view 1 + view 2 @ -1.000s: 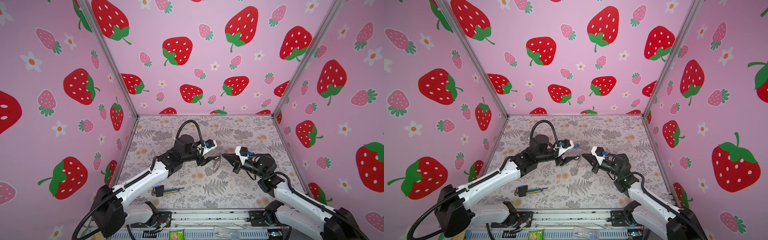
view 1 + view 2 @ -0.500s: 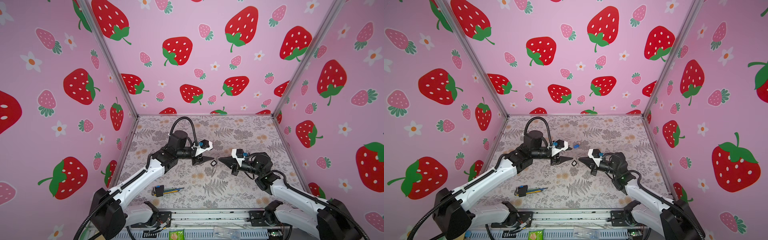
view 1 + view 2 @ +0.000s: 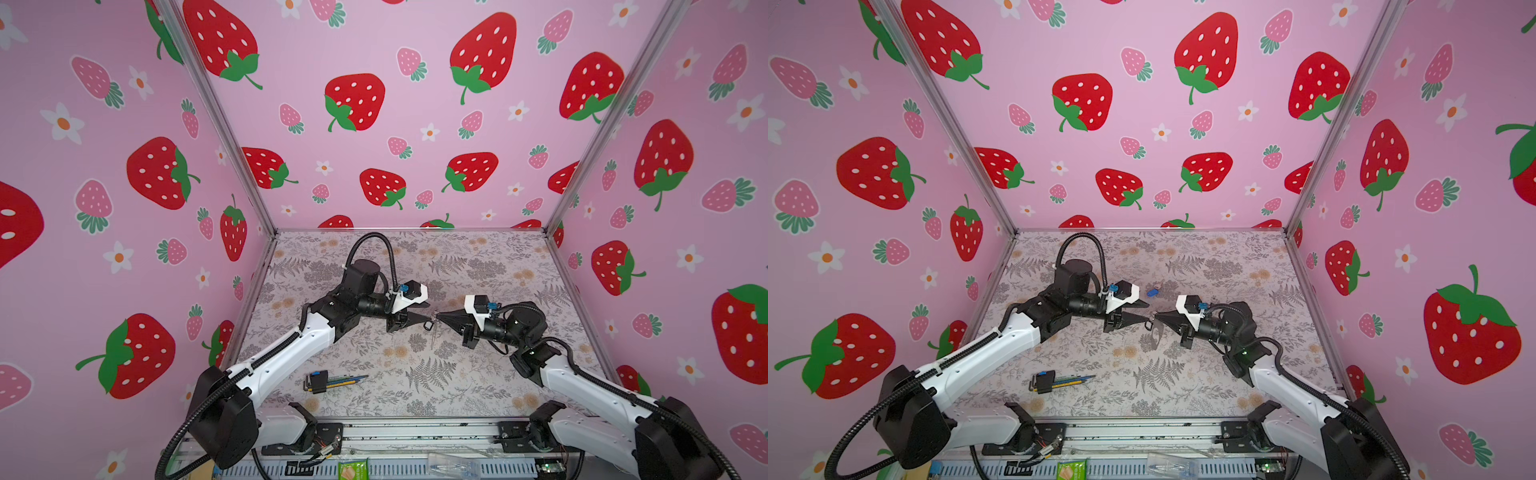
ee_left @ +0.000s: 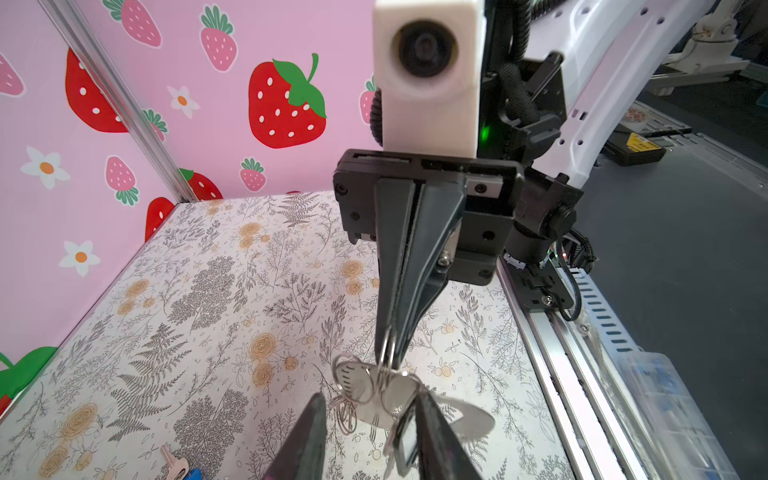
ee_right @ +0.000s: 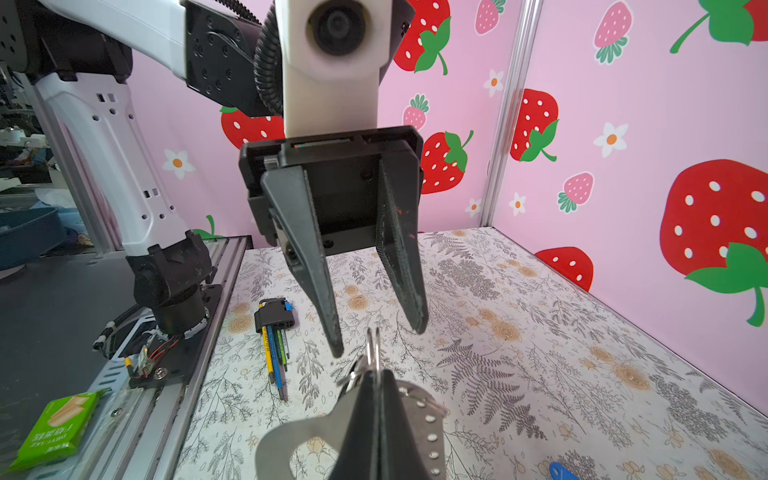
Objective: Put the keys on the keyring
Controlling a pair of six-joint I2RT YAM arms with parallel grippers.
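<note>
Noted right gripper [image 3: 438, 318] pinched tight on a metal ring [image 5: 372, 345] of the keyring [image 3: 1155, 336], holding it up off the table [image 3: 457, 374] near the middle. Saw the flat silver holder hanging below the tips, edge-on in both top views, with the oval cut-out showing in the right wrist view. Found left gripper [image 5: 378, 340] facing it tip to tip, jaws parted, nothing clamped, fingers [image 4: 316, 419] standing either side of the ring cluster. Spotted the black-rimmed key [image 4: 405, 440] dangling among the rings, just beside one left finger; cannot tell whether touching it, nor whether threaded on. Logged the blue-tagged key [image 3: 1152, 292] lying flat on the table, just to the far side of the two grippers, apart from the keyring and below it. Marked a hex-key bundle [image 3: 320, 381] on the near left of the table, well apart from both grippers and from either key.
</note>
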